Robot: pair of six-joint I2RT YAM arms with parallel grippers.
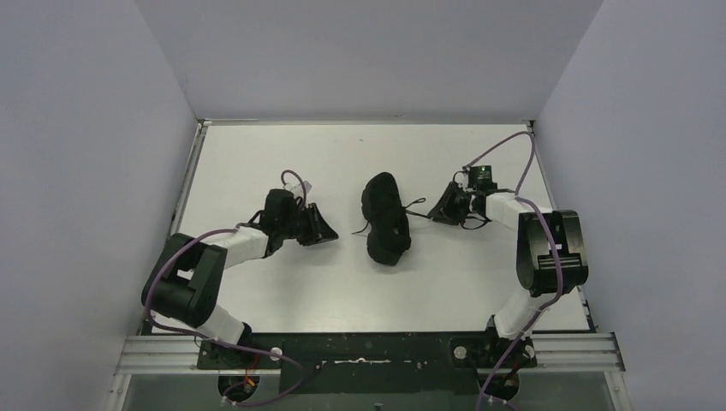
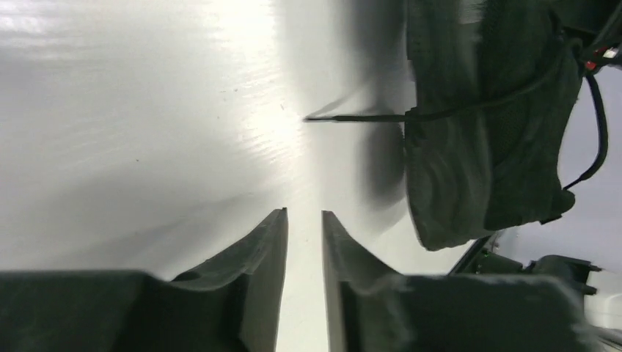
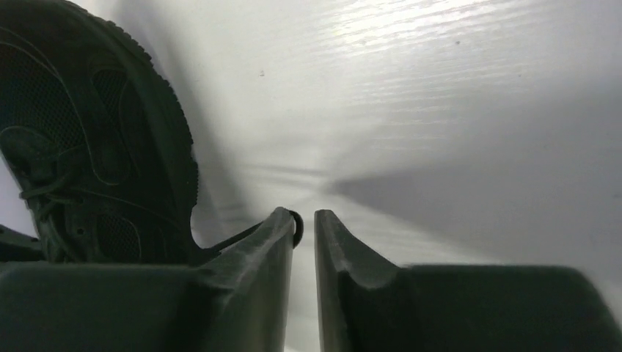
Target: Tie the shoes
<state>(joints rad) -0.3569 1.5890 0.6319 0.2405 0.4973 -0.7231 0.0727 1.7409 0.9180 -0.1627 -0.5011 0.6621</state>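
At the middle of the white tabletop, roughly midway between its left and right edges, the black low sneaker is lying with its length running from near edge to far edge, and I am flanking it with one arm on each side. My left gripper is sitting low just to the sneaker's left, jaws drawn in to a narrow slit with only bare table showing through. A thin black lace end is poking straight out from the sneaker's side toward that gripper, loose on the surface and not being touched. My right gripper is waiting close on the opposite side, also nearly closed. A small dark curl is showing at one fingertip, perhaps lace, but I cannot tell whether I am pinching it. I am judging the sneaker to be light and soft in its mesh upper, so it is likely to skid on this smooth top if I tug hard on one side only. The laces are looking thin, limp and slippery. I am expecting to need a full, firm close near each free tip, well clear of the eyelets.
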